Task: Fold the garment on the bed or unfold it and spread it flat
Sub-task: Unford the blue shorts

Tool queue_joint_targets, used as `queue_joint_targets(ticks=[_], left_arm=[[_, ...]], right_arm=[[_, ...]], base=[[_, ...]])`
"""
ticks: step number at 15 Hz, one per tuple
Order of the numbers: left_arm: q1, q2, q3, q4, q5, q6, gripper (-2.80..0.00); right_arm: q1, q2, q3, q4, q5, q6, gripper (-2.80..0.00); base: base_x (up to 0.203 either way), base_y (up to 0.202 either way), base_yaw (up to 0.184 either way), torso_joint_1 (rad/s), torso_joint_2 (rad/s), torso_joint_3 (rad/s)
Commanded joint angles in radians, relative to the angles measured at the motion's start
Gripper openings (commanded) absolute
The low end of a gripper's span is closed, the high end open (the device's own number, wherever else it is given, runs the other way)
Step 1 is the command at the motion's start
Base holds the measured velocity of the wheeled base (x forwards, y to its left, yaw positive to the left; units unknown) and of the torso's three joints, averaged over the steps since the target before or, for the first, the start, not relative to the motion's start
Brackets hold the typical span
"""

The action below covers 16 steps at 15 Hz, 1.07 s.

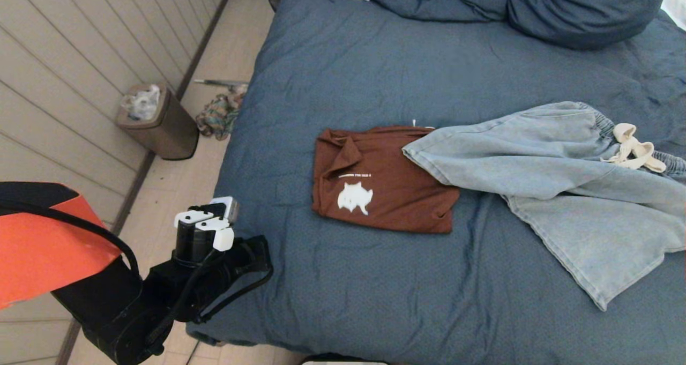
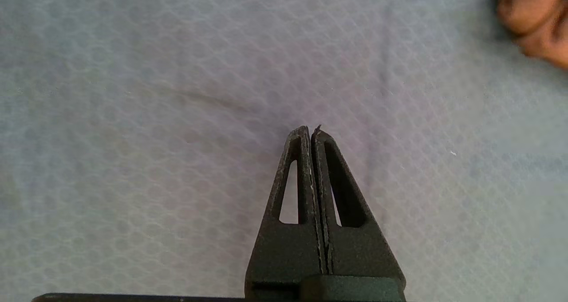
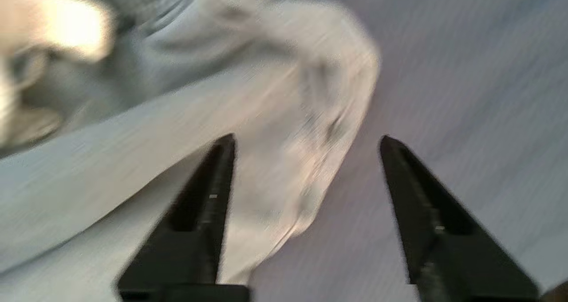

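Light-blue denim shorts (image 1: 541, 177) lie spread and wrinkled on the right of the bed (image 1: 375, 300), one leg overlapping a folded brown shirt (image 1: 383, 183) with a white print. Over the edge of the shorts (image 3: 133, 160) and the blue cover (image 3: 466, 93), my right gripper (image 3: 307, 139) stands open with nothing held; it is out of the head view. My left arm (image 1: 203, 258) sits at the bed's near left edge. Its left gripper (image 2: 310, 130) is shut and empty above the bare cover, and a corner of the brown shirt (image 2: 537, 22) shows beyond it.
A bunched blue duvet (image 1: 584, 11) lies at the head of the bed. A cream drawstring (image 1: 635, 150) rests on the shorts' waistband. On the floor to the left stand a brown bin (image 1: 158, 121) and a heap of cloth (image 1: 220, 116), beside the panelled wall.
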<state>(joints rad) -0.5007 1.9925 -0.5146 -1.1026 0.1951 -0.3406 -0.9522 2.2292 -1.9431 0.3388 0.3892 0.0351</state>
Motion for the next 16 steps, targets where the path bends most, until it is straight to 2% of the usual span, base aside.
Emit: queue_joint_targets(ticks=[1, 2, 3, 6, 7, 9, 10, 13, 15, 16], left_arm=[[-0.003, -0.028, 0.004, -0.005, 0.001, -0.004, -2.80], [-0.004, -0.035, 0.004, -0.004, 0.001, -0.005, -2.80], [-0.006, -0.036, 0.004, -0.005, 0.000, -0.006, -2.80], [-0.047, -0.023, 0.022, -0.006, 0.000, -0.009, -2.80], [-0.065, -0.021, 0.029, -0.006, 0.002, -0.013, -2.80], [-0.075, -0.030, 0.044, -0.019, 0.003, -0.013, -2.80], [-0.075, -0.037, 0.047, -0.030, 0.003, -0.011, -2.80], [-0.091, -0.026, 0.060, -0.031, -0.002, -0.012, -2.80], [-0.116, -0.013, 0.067, -0.033, -0.002, -0.014, -2.80], [-0.119, -0.011, 0.067, -0.033, 0.000, -0.014, -2.80]], right_arm=[[-0.004, -0.118, 0.053, 0.122, 0.064, -0.001, 0.00], [-0.004, -0.165, 0.101, 0.191, 0.107, -0.009, -1.00], [0.001, -0.220, 0.174, 0.239, 0.134, -0.033, -2.80], [0.042, -0.395, 0.423, 0.285, 0.151, -0.151, -2.80], [0.066, -0.442, 0.510, 0.289, 0.130, -0.189, -2.80], [0.128, -0.497, 0.651, 0.268, 0.018, -0.238, -2.80], [0.149, -0.504, 0.701, 0.222, -0.021, -0.249, -2.80], [0.201, -0.503, 0.864, 0.079, -0.065, -0.259, -2.80], [0.240, -0.492, 0.976, -0.069, -0.118, -0.262, -2.80], [0.257, -0.473, 1.033, -0.179, -0.143, -0.265, 0.00]], base=[[0.000, 0.000, 0.000, 0.000, 0.00, 0.000], [0.000, 0.000, 0.000, 0.000, 0.00, 0.000], [0.000, 0.000, 0.000, 0.000, 0.00, 0.000], [0.000, 0.000, 0.000, 0.000, 0.00, 0.000], [0.000, 0.000, 0.000, 0.000, 0.00, 0.000], [0.000, 0.000, 0.000, 0.000, 0.00, 0.000], [0.000, 0.000, 0.000, 0.000, 0.00, 0.000], [0.000, 0.000, 0.000, 0.000, 0.00, 0.000], [0.000, 0.000, 0.000, 0.000, 0.00, 0.000], [0.000, 0.000, 0.000, 0.000, 0.00, 0.000]])
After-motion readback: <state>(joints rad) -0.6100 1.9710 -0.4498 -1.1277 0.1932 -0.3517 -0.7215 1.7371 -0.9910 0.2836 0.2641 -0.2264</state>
